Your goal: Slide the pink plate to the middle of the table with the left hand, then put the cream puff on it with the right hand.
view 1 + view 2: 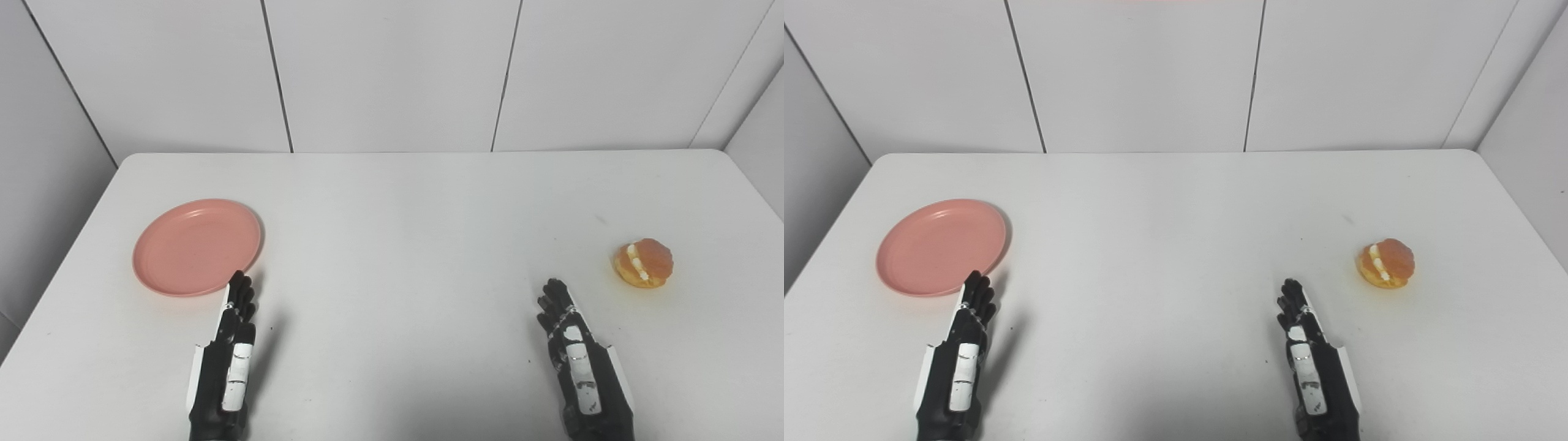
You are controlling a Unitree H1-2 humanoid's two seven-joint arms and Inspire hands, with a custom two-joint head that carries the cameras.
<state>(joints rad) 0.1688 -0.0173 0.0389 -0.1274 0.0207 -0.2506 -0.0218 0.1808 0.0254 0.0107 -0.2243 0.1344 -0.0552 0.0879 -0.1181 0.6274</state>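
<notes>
Fingers straight and empty, the black left hand (223,361) and right hand (582,367) rest low. Left fingertips (240,285) reach the round pink plastic plate's (196,246) near rim. Beyond and outboard of the right hand sits the golden cream puff (644,263); bare white table (398,245) lies between.

I get bright, even, cool-white light across both views, coming mostly from above. Shadows are soft: a faint grey one falls just right of my left hand (226,361) at lower left, and a thin one hugs the right rim of the pink plate (197,247). The table (398,233) reads near-white without hard glare. Focus is sharp centrally; the cream puff (644,263) at right looks slightly soft. Wall seams stay straight toward the edges.
</notes>
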